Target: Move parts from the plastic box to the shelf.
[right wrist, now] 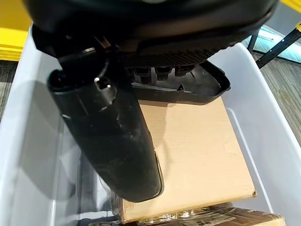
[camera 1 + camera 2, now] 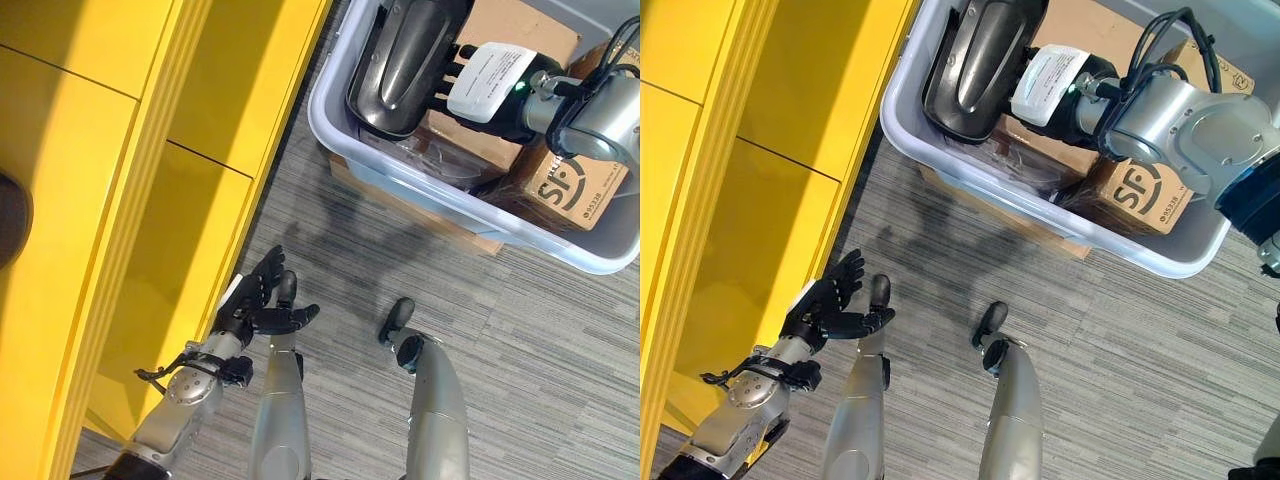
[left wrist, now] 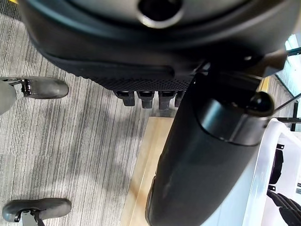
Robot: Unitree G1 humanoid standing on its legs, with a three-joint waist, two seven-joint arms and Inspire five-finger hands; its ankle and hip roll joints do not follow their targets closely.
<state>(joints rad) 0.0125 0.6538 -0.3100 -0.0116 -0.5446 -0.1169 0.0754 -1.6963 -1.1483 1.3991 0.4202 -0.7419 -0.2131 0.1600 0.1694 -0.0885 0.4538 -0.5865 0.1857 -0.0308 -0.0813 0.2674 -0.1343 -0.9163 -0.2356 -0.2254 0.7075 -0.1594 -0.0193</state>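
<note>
Right hand [image 2: 470, 80] touching black part [image 2: 405, 60]

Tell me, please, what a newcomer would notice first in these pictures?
The bright yellow shelf fills the robot's left side. Ahead sits the pale grey plastic box, where the right hand touches a glossy dark curved part above brown cardboard boxes. The left hand hangs open beside the shelf.

On my left stands the shelf [image 2: 150, 200]; to its right, on the floor [image 2: 520, 360], sits the plastic box [image 2: 345, 140]. In the box a curved part [image 2: 405, 60] lies on a flat carton [image 2: 500, 40] (a printed carton [image 2: 580, 185] beside it). My right hand [image 2: 485, 80] reaches into the box; my left hand [image 2: 255, 305] hangs just beside the shelf.
</note>
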